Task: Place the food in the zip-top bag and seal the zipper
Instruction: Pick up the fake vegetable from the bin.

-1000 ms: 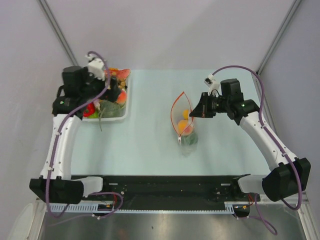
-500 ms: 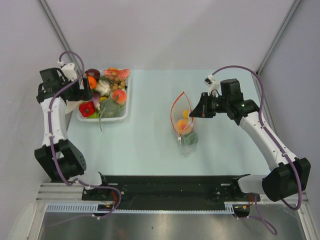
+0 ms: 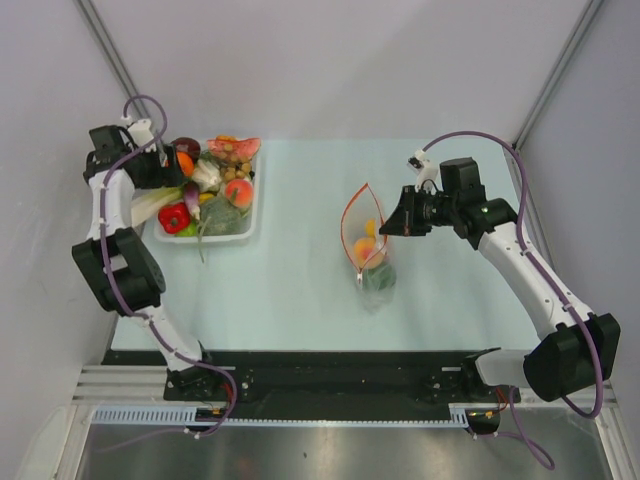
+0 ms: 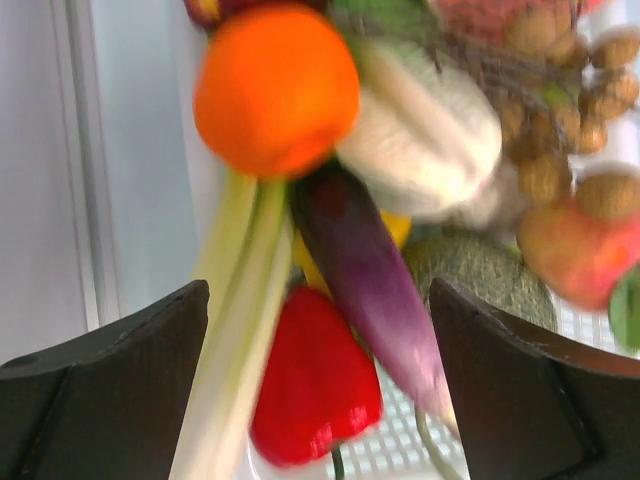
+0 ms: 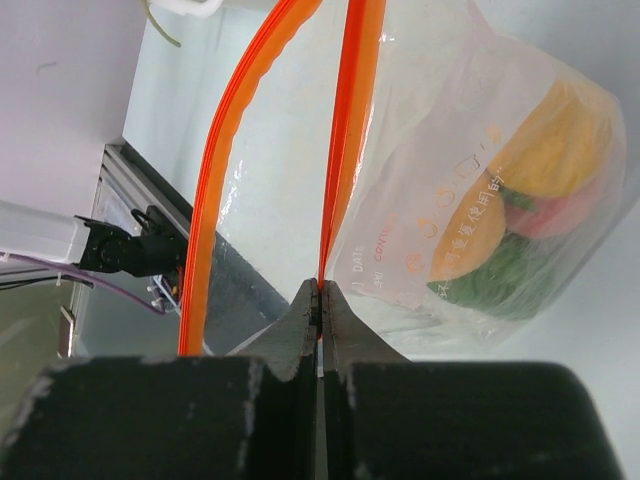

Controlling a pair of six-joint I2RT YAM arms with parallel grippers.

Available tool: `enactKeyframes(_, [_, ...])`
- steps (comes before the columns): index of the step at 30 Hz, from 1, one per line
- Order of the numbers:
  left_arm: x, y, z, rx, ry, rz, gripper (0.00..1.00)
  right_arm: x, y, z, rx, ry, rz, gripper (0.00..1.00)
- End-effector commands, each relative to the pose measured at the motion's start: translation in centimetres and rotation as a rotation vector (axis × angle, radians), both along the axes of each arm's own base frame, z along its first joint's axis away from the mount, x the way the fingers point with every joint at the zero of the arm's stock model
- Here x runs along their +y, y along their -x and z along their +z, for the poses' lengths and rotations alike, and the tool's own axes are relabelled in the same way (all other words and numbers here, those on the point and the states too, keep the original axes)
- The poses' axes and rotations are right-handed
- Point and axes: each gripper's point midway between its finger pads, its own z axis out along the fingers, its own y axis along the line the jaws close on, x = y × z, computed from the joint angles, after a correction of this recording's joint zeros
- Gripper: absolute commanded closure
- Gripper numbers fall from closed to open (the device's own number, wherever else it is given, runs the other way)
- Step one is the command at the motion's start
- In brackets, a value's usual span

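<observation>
Loading is part done. The clear crinkly zip-top bag [image 3: 372,262] sits on the pale blue-green table [image 3: 300,290], well to the right of the white rectangular plastic tray [image 3: 254,205]. It holds a few plastic toy food pieces [image 5: 560,140], yellow-orange, red and green, low in the bag.

The thin red-orange zipper strip [image 5: 345,130] gapes in a loop and is unsealed. The right gripper [image 5: 320,290], on the side of the bag away from the tray, has its jaws pinched together on one lip of that strip.

The left gripper [image 4: 318,290] hangs at the tray's left edge with its fingers spread wide and nothing between them.

Tray contents:
- round orange fruit [image 4: 275,90]
- red pepper [image 4: 315,390]
- purple aubergine [image 4: 365,290]
- pale green stalk [image 4: 235,330]
- white bulb [image 4: 420,130]
- several more, blurred

Judgement: most of the food is not yet moved. What is left is picking, dropping into the held-open mouth, then sealing.
</observation>
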Motion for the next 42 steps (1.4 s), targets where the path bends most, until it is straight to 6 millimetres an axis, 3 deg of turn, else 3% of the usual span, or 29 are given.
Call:
enactKeyframes(1, [-0.8, 5.2, 4.5, -0.107, -0.081, -0.035, 0.04, 0.0, -0.3, 1.2, -0.049, -0.007, 0.005, 1.00])
enactKeyframes(2, [-1.2, 6.5, 6.6, -0.154, -0.114, -0.031, 0.03, 0.1, -0.3, 1.1, -0.048, -0.006, 0.005, 1.00])
enactKeyframes(3, [-1.3, 7.1, 6.5, -0.153, -0.129, -0.033, 0.04, 0.2, -0.3, 1.1, -0.047, -0.009, 0.006, 1.00])
enactKeyframes(6, [-1.6, 9.0, 4.5, -0.097, -0.128, -0.019, 0.09, 0.3, -0.4, 1.0, -0.042, -0.013, 0.007, 1.00])
enactKeyframes(10, [-0.9, 9.5, 1.9, -0.021, -0.112, 0.042, 0.13, 0.3, -0.4, 1.4, -0.051, -0.016, 0.005, 1.00])
enactKeyframes(18, [0.0, 8.2, -0.4, -0.002, -0.096, 0.155, 0.13, 0.0, -0.5, 1.3, -0.060, -0.011, -0.003, 1.00])
enactKeyframes(29, [-0.2, 5.7, -4.8, 0.051, -0.072, 0.187, 0.14, -0.1, -0.5, 1.2, -0.054, -0.013, -0.008, 1.00])
enactKeyframes(42, [-0.3, 5.9, -6.7, 0.089, -0.084, 0.191, 0.19, -0.1, -0.9, 1.4, -0.053, -0.022, -0.014, 1.00])
